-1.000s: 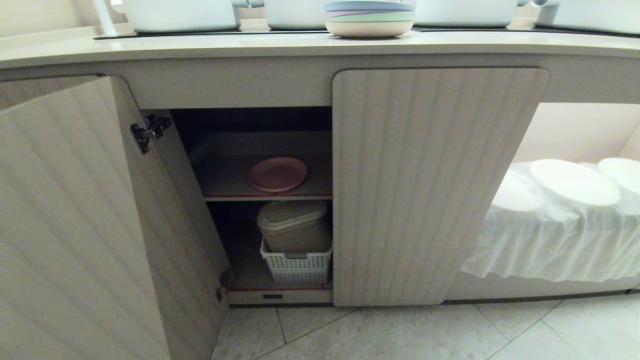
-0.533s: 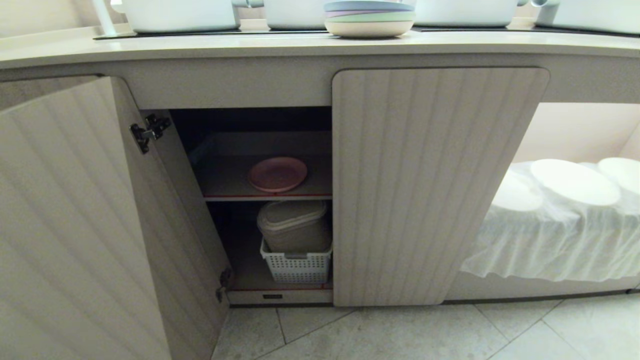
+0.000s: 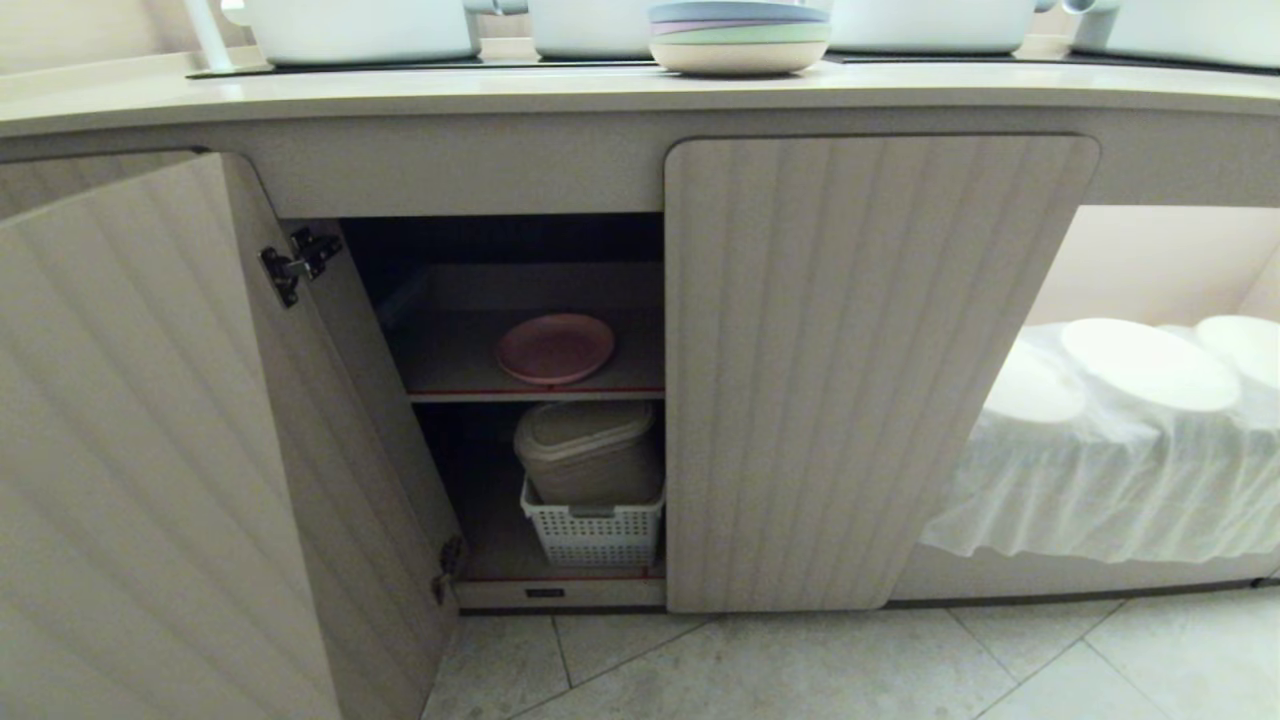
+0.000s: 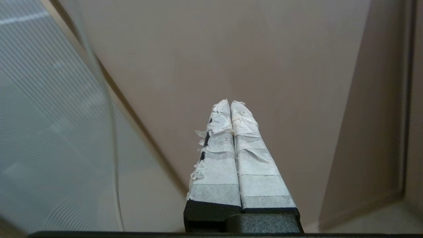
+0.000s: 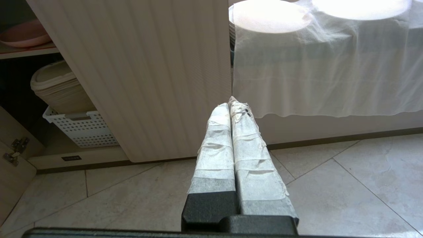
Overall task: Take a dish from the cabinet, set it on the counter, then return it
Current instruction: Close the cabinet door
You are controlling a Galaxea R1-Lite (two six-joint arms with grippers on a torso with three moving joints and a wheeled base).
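Note:
The pink dish [image 3: 555, 348] lies flat on the cabinet's upper grey shelf [image 3: 440, 375], behind the open left door [image 3: 150, 450]; its edge also shows in the right wrist view [image 5: 24, 34]. The cabinet's right door [image 3: 860, 370] is closed. Above runs the cream counter [image 3: 450, 95]. Neither gripper appears in the head view. My left gripper [image 4: 230, 103] is shut and empty, facing a plain beige surface with a ribbed panel [image 4: 49, 115] beside it. Low over the floor tiles, my right gripper [image 5: 229, 102] is shut and empty, in front of the closed door [image 5: 148, 76].
A white perforated basket [image 3: 592, 535] holding a beige lidded container [image 3: 588, 450] fills the lower shelf. A stack of pastel plates [image 3: 738, 38] and white pots [image 3: 360, 30] stand on the counter. White discs under cloth [image 3: 1150, 365] fill the right recess.

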